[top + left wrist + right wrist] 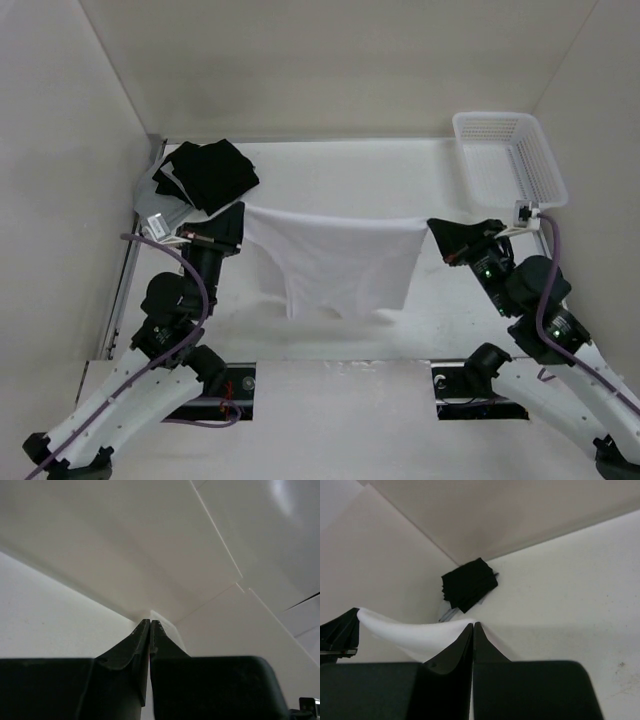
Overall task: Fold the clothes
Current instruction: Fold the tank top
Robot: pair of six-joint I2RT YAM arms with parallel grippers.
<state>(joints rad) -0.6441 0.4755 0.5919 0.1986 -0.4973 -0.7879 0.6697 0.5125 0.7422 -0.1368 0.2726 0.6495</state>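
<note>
Hanging between the two arms, the shirt (335, 265) is stretched taut along its top edge over the table (400, 180). The left gripper (241, 212) and right gripper (432, 225) are each pinched tight on a corner. No fold shows yet, so I'd say all the folding is left.

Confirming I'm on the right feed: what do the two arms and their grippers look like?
Both the left arm and right arm have white lower shells and black upper joints, each trailed by a lilac cable. The left gripper and right gripper are black, with two tapered fingers. A green light glows near the right wrist.
</note>
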